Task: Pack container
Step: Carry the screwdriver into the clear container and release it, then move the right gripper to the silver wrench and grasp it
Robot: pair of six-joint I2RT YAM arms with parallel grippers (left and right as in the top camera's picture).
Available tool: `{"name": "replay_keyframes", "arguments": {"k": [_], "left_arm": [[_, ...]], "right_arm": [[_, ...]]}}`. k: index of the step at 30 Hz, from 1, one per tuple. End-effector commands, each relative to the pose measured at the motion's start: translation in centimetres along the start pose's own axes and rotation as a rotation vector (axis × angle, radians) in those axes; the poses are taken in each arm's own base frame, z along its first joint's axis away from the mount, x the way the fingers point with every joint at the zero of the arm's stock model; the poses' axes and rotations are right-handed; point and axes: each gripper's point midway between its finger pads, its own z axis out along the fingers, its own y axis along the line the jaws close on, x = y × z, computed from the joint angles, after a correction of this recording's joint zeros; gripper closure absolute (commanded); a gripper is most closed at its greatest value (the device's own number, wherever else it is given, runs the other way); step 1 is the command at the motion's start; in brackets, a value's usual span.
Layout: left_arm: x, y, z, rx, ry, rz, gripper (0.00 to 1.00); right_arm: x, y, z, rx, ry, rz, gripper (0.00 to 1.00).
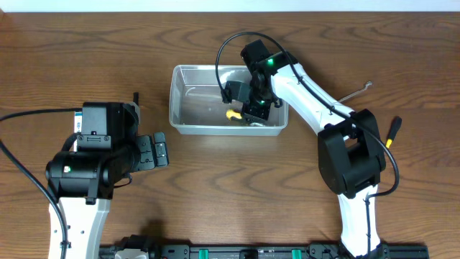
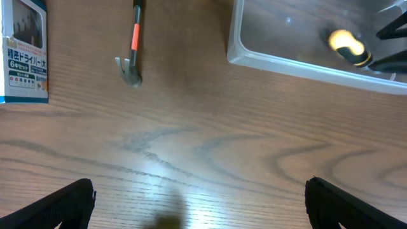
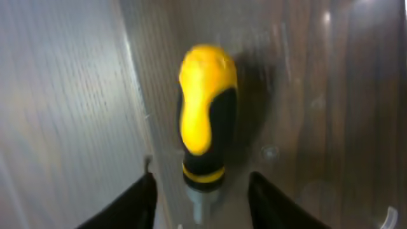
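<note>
The clear plastic container stands at the table's middle back. A screwdriver with a yellow-and-black handle lies inside it along the near wall. My right gripper reaches down into the container. In the right wrist view its fingers are open on either side of the screwdriver's shaft and do not touch it. My left gripper is open and empty above bare table, left of the container. The left wrist view shows its fingers wide apart, with the container and screwdriver ahead to the right.
A small hammer with an orange handle and a blue-white box lie on the table ahead of my left gripper. A thin metal tool and a yellow-handled tool lie right of the container.
</note>
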Motion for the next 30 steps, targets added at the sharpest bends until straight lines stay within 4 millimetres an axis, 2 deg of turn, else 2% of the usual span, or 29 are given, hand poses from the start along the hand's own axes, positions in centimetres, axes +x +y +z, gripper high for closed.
{"name": "replay_keyframes", "arguments": {"k": [1, 5, 10, 13, 17, 19, 20, 23, 26, 30], "left_arm": [[-0.5, -0.1, -0.7, 0.002, -0.027, -0.007, 0.02], [-1.3, 1.3, -1.4, -0.065, -0.070, -0.031, 0.02], [-4.1, 4.6, -5.2, -0.123, -0.197, -0.175, 0.02], [-5.0, 7.2, -7.5, -0.182, -0.255, -0.240, 0.02], [-5.0, 10.3, -9.2, -0.255, -0.274, -0.325, 0.02], [-4.8, 11.3, -9.1, -0.273, -0.259, -0.355, 0.02], [-4.6, 11.7, -8.8, -0.279, -0.238, -0.370, 0.02], [-4.5, 11.2, -7.9, -0.240, -0.192, -0.346, 0.02], [-4.8, 9.7, -7.2, -0.146, -0.171, -0.293, 0.02], [-4.9, 9.3, -7.1, -0.121, -0.170, -0.274, 0.02]], "right_arm": [[-0.1, -0.1, -0.3, 0.002, -0.011, -0.004, 0.20], [-0.1, -0.3, -0.6, 0.016, -0.006, 0.020, 0.01], [-0.4, -1.5, -2.3, 0.074, -0.030, 0.084, 0.01], [-1.4, -3.0, -5.3, 0.143, -0.082, 0.176, 0.01], [-1.4, -6.4, -11.5, 0.308, -0.161, 0.412, 0.01], [0.2, -8.6, -15.4, 0.429, -0.187, 0.610, 0.01], [2.3, -10.0, -18.1, 0.520, -0.202, 0.801, 0.01], [7.6, -10.7, -22.7, 0.634, -0.235, 1.201, 0.01], [11.5, -9.9, -25.2, 0.591, -0.296, 1.495, 0.01], [15.0, -10.2, -25.6, 0.528, -0.322, 1.682, 0.01]]}}
